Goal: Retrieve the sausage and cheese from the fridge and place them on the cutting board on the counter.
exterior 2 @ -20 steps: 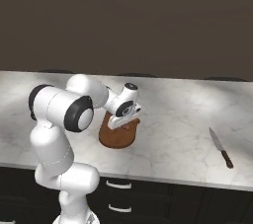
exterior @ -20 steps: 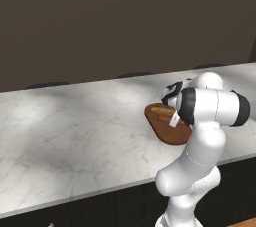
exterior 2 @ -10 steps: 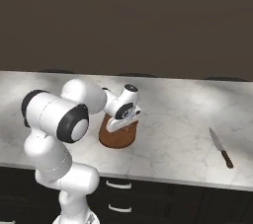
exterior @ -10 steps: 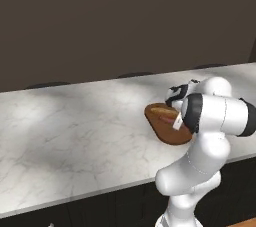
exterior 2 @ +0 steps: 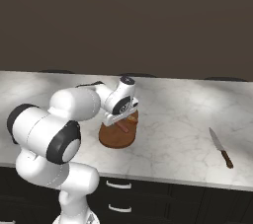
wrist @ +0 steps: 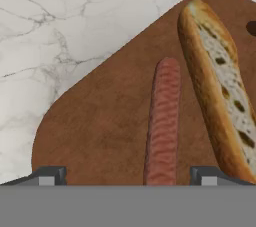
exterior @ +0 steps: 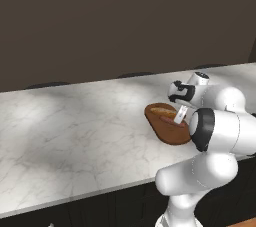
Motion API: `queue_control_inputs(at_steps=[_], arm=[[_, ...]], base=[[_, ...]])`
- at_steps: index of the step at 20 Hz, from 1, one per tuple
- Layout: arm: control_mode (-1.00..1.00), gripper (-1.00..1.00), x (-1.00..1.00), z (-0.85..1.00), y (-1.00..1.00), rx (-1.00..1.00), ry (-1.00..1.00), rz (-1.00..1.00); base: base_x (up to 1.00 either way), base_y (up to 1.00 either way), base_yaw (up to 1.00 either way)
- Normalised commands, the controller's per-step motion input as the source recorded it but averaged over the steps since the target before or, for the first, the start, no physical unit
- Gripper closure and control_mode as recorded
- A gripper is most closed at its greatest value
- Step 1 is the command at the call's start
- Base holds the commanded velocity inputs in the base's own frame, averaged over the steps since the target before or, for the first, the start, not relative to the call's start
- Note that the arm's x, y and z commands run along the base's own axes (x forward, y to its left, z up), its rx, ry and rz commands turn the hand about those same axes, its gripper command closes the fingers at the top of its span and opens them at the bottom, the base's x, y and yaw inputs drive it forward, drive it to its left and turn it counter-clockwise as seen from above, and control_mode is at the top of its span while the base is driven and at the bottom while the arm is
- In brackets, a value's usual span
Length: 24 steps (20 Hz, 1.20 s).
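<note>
One sausage (wrist: 162, 121) lies flat on your cutting board (wrist: 105, 121) beside a baguette half (wrist: 215, 81) — gripper (wrist: 127, 176) spread wide above it, empty — cheese outstanding.

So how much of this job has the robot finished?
Done: the reddish-brown sausage lies on the dark wooden cutting board, beside a baguette. In hand: nothing; the gripper hangs open over it. Left: the cheese, not on the board yet.
</note>
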Motion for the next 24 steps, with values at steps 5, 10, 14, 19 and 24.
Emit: queue_control_inputs(at_steps=[5,10,14,19,24], arm=[[-1.00,-1.00,-0.34,0.71,0.03,0.00,-0.07,0.00],[-1.00,-1.00,-0.93,0.42,0.10,0.00,-0.07,-0.08],[-1.00,-1.00,-0.97,0.00,0.47,0.00,-0.05,-0.28],[-1.00,-1.00,-0.44,0.09,0.55,0.00,-0.06,-0.37],[-1.00,-1.00,-0.63,0.03,0.35,0.00,-0.17,-0.28]], base=[[0.00,0.00,0.00],[0.00,0.00,0.00],[0.00,0.00,0.00],[0.00,0.00,0.00],[0.00,0.00,0.00]])
